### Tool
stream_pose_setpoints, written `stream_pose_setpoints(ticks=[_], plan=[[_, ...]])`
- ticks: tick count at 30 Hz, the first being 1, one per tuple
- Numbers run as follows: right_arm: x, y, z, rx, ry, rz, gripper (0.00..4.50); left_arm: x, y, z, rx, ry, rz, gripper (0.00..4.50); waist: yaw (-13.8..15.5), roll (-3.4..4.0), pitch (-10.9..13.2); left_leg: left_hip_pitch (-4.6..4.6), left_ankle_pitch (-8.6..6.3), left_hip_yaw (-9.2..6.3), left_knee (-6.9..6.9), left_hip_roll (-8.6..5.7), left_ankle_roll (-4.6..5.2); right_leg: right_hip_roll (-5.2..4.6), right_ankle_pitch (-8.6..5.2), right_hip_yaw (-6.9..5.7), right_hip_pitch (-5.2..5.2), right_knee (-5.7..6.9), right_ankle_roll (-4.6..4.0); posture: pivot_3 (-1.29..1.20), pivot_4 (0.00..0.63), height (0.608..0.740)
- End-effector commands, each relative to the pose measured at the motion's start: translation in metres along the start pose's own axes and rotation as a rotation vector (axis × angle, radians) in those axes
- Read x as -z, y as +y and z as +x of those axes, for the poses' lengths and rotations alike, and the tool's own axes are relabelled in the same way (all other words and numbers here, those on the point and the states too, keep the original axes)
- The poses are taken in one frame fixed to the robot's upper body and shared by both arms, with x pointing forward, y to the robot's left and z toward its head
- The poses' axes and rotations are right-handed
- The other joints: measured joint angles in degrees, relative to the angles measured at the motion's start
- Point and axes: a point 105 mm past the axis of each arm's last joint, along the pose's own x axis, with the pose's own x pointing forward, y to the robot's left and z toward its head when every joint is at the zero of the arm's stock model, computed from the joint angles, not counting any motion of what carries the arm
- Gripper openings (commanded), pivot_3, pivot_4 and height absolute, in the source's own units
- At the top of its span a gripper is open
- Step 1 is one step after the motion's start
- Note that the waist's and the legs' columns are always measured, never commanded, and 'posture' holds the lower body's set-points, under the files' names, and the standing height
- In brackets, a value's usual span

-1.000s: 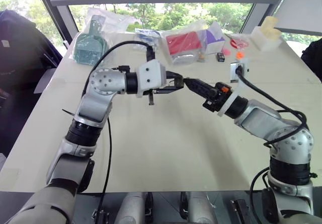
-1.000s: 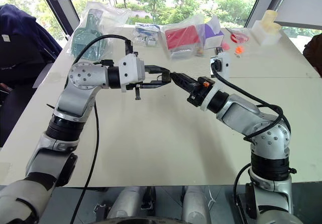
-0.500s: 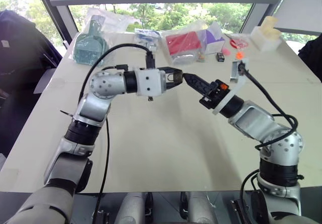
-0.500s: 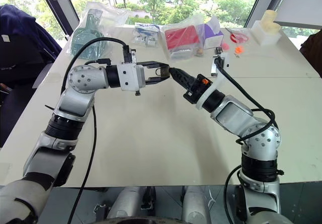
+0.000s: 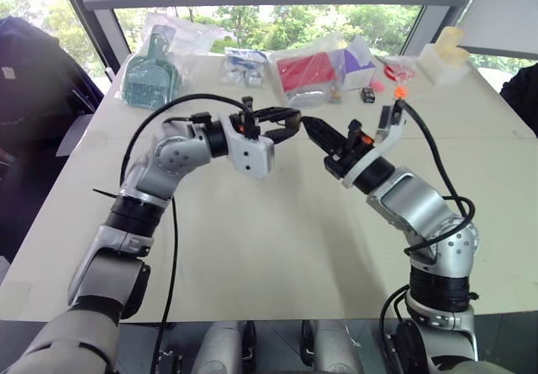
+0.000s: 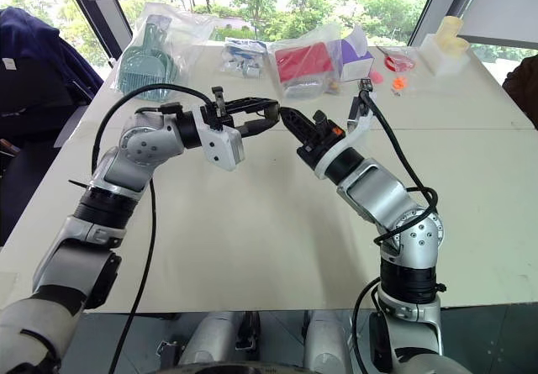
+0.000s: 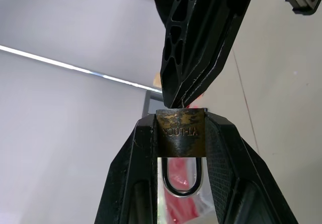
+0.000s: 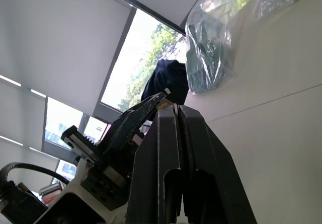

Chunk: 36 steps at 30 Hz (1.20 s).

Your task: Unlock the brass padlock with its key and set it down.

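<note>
A pale table point(image 5: 277, 256) is filling the frame under a bright window, with a green brush in a plastic bag point(image 5: 151, 76) lying at the upper left, a bagged red box point(image 5: 307, 73) sitting at upper centre and a white block point(image 5: 445, 55) resting at the upper right. Left of centre, above the tabletop, the left gripper point(image 5: 290, 123) is reaching rightward with its fingers clamped on the brass padlock point(image 7: 180, 132); in the left wrist view the lock's body is sitting squeezed between the two pads, its silvery shackle looping back toward the wrist and its bottom face pointing outward. Just right of it, the right gripper point(image 5: 313, 128) is pointing up and leftward with its fingers pressed together, their tip meeting that outward face; whether a key is pinched there cannot be told. The lock's long axis is lying roughly in line with the right fingers, so any turning would probably be running about that line. Bare table is lying open below both arms in the lower middle, well clear of the bags, offering room for setting the lock down.
</note>
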Motion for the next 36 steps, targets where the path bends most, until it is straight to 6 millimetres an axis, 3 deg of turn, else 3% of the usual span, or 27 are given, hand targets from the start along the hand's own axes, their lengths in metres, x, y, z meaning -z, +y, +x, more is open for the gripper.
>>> stream_pose_setpoints(ticks=[1,5,10,14,18,19,36], plan=[[-0.005,-0.012,0.002,0.069,-0.032,0.074,0.04,-0.025,0.037,0.002,-0.140,-0.109,0.142,0.68,0.00,0.00,0.00,0.00,0.00,0.00,0.00,0.00,0.00,0.00,0.00,0.00,0.00,0.00,0.00,0.00,0.150,0.735],[-0.004,-0.010,0.003,0.069,-0.035,0.112,0.04,-0.022,0.036,0.003,-0.144,-0.103,0.144,0.68,-0.02,0.00,0.00,0.00,0.00,0.03,-0.01,0.00,0.00,0.00,0.01,0.00,0.00,0.02,0.01,0.00,0.150,0.735],[-0.007,-0.006,-0.006,0.048,-0.002,-0.261,0.04,-0.008,0.025,0.000,-0.079,-0.055,0.034,0.68,0.08,0.02,0.01,0.00,0.00,0.05,-0.01,0.00,0.00,-0.01,0.00,0.00,0.00,0.01,0.00,0.00,0.150,0.735],[-0.018,-0.002,-0.018,0.003,0.009,-0.464,1.87,-0.004,0.021,-0.002,-0.042,-0.046,-0.010,0.68,0.01,0.02,0.01,-0.01,-0.03,0.05,-0.01,0.00,0.05,-0.02,0.00,0.00,0.00,-0.04,0.00,0.00,0.150,0.735],[-0.027,-0.007,-0.028,0.011,0.050,-0.623,4.12,-0.003,0.021,-0.003,-0.031,-0.052,-0.013,0.68,0.07,0.02,0.01,-0.01,-0.16,0.04,0.00,0.01,0.28,-0.02,0.00,0.00,-0.01,-0.03,0.01,0.00,0.150,0.735],[-0.026,-0.007,-0.029,-0.005,0.067,-0.635,4.46,-0.003,0.021,-0.003,-0.031,-0.054,-0.014,0.68,0.08,0.02,0.01,0.00,-0.16,0.04,0.00,0.01,0.29,-0.02,0.00,0.00,0.00,-0.02,0.02,0.00,0.150,0.735],[-0.011,0.004,-0.004,-0.184,0.126,-0.585,4.46,-0.020,0.020,0.004,-0.040,-0.111,-0.011,0.68,0.15,0.02,0.01,0.00,-0.14,0.03,0.02,0.01,0.25,-0.02,0.01,0.00,0.00,-0.01,0.03,0.00,0.150,0.735]])
